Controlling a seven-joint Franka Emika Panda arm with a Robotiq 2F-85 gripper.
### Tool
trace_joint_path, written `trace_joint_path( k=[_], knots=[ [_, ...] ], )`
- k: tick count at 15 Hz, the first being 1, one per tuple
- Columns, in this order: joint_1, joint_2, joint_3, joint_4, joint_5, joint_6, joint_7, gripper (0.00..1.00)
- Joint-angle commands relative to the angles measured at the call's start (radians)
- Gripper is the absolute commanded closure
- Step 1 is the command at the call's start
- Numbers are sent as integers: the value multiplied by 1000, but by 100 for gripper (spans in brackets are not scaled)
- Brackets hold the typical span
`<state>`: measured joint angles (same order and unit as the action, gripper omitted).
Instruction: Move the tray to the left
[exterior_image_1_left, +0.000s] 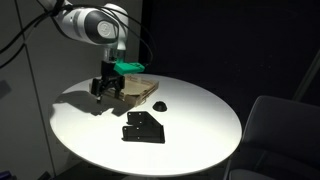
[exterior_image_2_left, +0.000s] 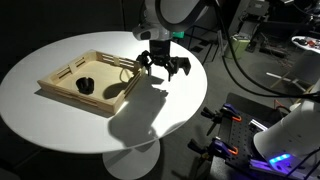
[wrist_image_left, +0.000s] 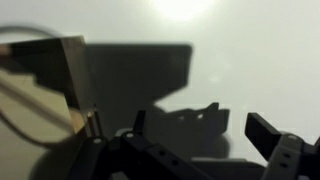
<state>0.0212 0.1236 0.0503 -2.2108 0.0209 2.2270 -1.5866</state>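
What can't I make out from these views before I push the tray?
Contact: it is unclear whether the gripper touches the tray. They overlap at its corner in an exterior view, and the wrist view does not settle it.
Small dark object in the tray: too small to identify.
Dark flat shape on the table: cannot tell whether it is a shadow or an object.
Wrist view: the left edge cuts off most of the tray.
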Motion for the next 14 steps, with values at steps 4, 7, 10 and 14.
trace_joint_path(
  k=[4,7,10,14],
  knots=[
    [19,107,61,91,18,-22,-36,0],
    [19,150,76,129,6,-25,-38,0],
    [16,178,81,168,-3,-31,-44,0],
    [16,208,82,213,-13,-42,-48,0]
  ],
)
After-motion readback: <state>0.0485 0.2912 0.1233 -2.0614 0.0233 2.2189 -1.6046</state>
